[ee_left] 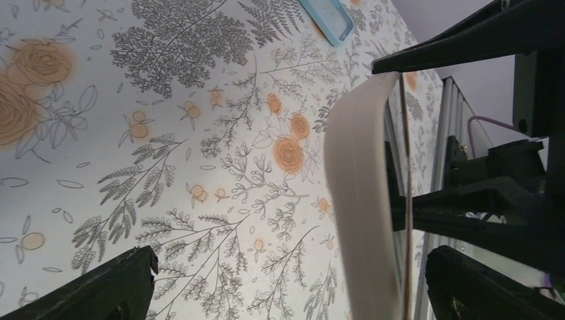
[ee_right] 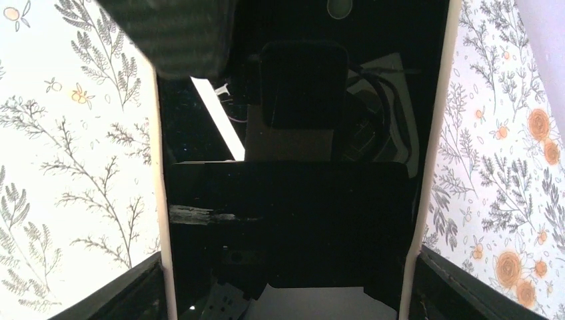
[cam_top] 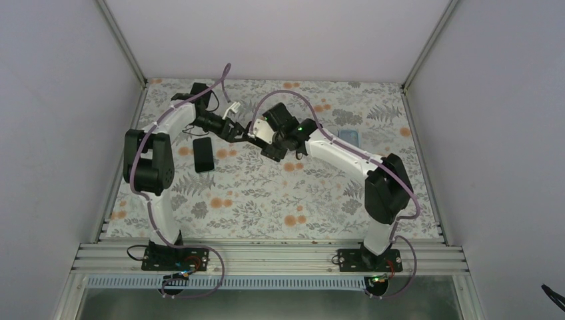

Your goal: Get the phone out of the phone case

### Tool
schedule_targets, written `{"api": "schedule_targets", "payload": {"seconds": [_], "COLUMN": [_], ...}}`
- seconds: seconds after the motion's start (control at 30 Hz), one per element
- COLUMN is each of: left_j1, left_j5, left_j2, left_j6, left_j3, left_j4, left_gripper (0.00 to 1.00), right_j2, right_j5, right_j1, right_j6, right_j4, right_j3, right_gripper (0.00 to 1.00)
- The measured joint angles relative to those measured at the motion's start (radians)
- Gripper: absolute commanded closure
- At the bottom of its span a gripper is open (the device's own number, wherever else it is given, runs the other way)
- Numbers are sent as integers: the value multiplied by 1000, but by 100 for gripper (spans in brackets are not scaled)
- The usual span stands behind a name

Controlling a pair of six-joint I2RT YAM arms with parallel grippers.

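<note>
The phone (ee_right: 293,200) is seated in the phone case (ee_left: 360,200), a cream shell whose rim is seen along both long sides of the black screen. Phone and case are held clear of the worktop (cam_top: 266,200), above its far half and about midway between the left and right edges. The screen is dark and glossy, and the wrist camera and cabling are reflected in it. No brand, label or writing can be read on screen or shell.

The right gripper (ee_right: 290,280) is clamped across the width of the phone case, one finger pressed on each long side. The left gripper (ee_left: 291,260) is spread to its widest. The case is seen edge-on between its fingers, nearer the right-hand one. Contact with either finger cannot be determined. In the right wrist view a blurred, ribbed dark shape (ee_right: 180,33) overlaps the far left corner of the phone; what it is cannot be told.

A black phone (cam_top: 204,155) lies flat on the worktop toward the left edge, in the far half, just beside the left arm. A light blue case (cam_top: 348,137) lies flat toward the right edge, also in the far half, well apart from the black phone. The worktop is covered in a print of grey foliage and orange flowers. A green light (cam_top: 300,127) is lit on the right arm's wrist.
</note>
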Motion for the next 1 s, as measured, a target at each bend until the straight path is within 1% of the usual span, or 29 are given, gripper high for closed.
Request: {"api": "schedule_targets", "payload": {"seconds": [0.13, 0.37, 0.47, 0.67, 0.73, 0.9, 1.0], "left_j1": [0, 0, 4, -2, -3, -3, 2], "left_j5": [29, 97, 121, 160, 167, 194, 201], "left_j2": [34, 42, 71, 149, 156, 156, 156], "left_j6": [0, 15, 41, 103, 116, 143, 154], "left_j3": [28, 71, 92, 104, 109, 150, 164], "left_j4": [-24, -80, -113, -201, -218, -253, -266], "left_gripper": [0, 1, 6, 22, 24, 24, 31], "right_j2": [34, 85, 103, 132, 141, 143, 143], "right_j5": [5, 9, 17, 21, 20, 20, 21], "right_j1": [6, 16, 17, 18, 19, 34, 48], "right_j6": [-6, -12, -12, -19, -20, -24, -26], "right_j4": [6, 14, 19, 37, 38, 37, 37], "right_j3": [26, 66, 89, 120, 130, 134, 134], "right_gripper": [40, 40, 40, 40, 40, 40, 40]}}
